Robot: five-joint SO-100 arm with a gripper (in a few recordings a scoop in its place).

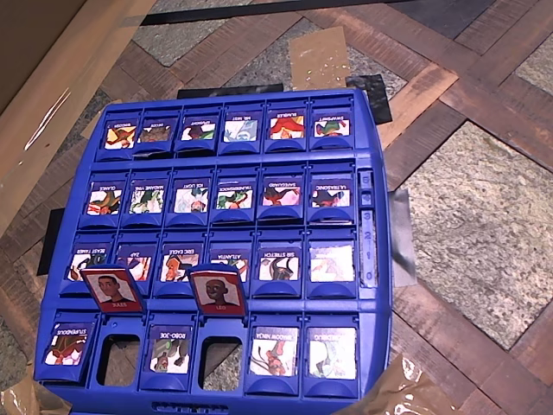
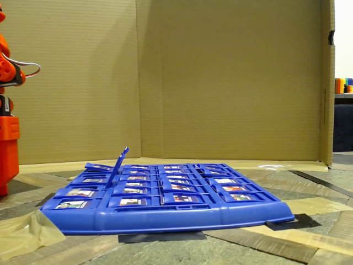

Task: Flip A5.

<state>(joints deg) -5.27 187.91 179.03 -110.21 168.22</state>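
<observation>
The blue game board [image 1: 371, 259] lies flat with its hinged tiles in four rows. A5 [image 1: 275, 350] appears to be the fifth tile from the left in the bottom row of the overhead view. It lies flat, showing its blue-framed pale picture. Two red tiles stand upright in that row: one with a short-black-haired man [image 1: 112, 290] and one with a dark-skinned face [image 1: 218, 290]. In the fixed view the raised tiles [image 2: 118, 164] stick up at the board's left. Part of the orange arm [image 2: 7, 132] stands at the left edge there.
A cardboard wall [image 2: 220, 77] rises behind the board. Black tape [image 1: 276, 91] and brown tape [image 2: 25, 234] hold the board to the patterned floor. Two open slots [image 1: 118, 359] gape under the raised tiles.
</observation>
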